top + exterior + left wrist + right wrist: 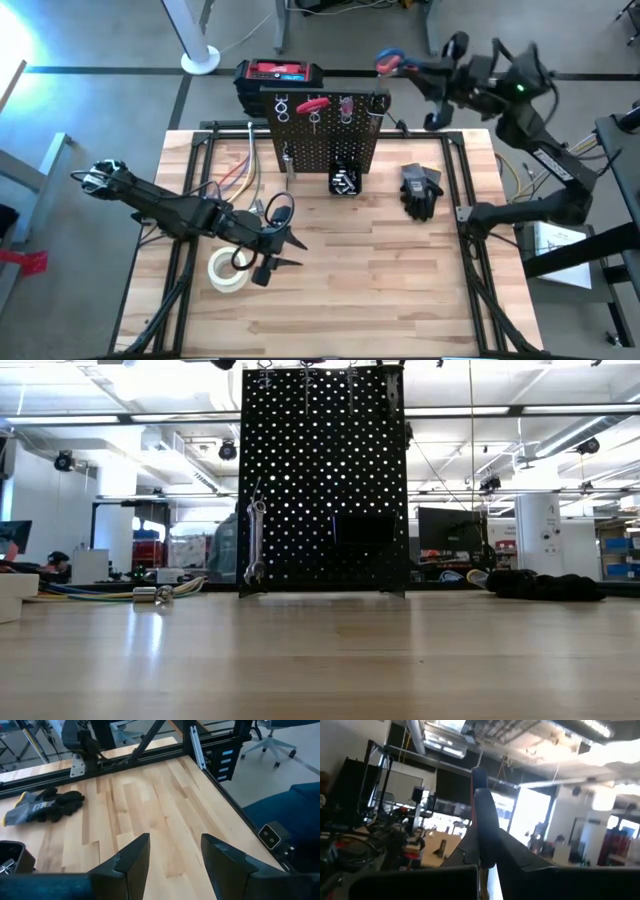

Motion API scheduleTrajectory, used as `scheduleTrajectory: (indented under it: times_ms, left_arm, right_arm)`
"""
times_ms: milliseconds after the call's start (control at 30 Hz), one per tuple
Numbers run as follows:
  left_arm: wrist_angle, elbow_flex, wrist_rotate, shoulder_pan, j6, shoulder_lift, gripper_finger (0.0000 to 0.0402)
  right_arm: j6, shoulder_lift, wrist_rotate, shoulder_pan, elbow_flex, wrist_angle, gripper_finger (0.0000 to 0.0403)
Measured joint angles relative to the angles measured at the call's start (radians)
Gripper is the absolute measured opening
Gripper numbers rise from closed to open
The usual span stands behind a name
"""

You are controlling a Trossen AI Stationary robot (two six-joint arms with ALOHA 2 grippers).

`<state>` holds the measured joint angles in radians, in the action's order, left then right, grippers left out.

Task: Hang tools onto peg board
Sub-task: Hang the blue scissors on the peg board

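Note:
The black peg board (325, 135) stands upright at the table's far middle, also in the low view (320, 480). A red tool (312, 104) and silver hooks hang at its top, a silver wrench (255, 540) hangs on its face, and a small bin (344, 180) holds sockets. My right gripper (412, 68) is high beyond the table's far edge, right of the board's top, shut on a red-and-blue-handled tool (389, 60). My left gripper (285, 245) hovers open over the table's left half, near a white tape roll (228, 270), with nothing between its fingers (134, 865). My right gripper pinches the red-and-blue-handled tool between its two fingers; the tool's handles stick out past the fingertips. The tool is lifted clear of the table and of the peg board. Which part of it the fingers are on cannot be told.
A black glove (420, 190) lies right of the board, also in the left wrist view (45, 805). A red-and-black toolbox (280, 73) sits behind the board. Coloured cables (240, 170) and a small silver piece (150, 595) lie at the left.

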<state>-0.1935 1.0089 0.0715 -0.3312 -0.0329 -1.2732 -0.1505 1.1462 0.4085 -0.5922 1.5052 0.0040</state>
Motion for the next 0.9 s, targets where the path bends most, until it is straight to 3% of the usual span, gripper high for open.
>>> scheduleTrajectory:
  times_ms: [400,900]
  left_arm:
    - [-0.017,-0.017,0.0,0.014,-0.009,0.0,0.0168]
    - [-0.016,-0.017,0.0,0.05,0.005,0.0,0.0168]
  right_arm:
    - [0.293,0.061,0.269,-0.258,0.033,-0.018,0.0016]
    - [0.28,0.044,0.305,-0.265,-0.047,-0.135,0.0016]
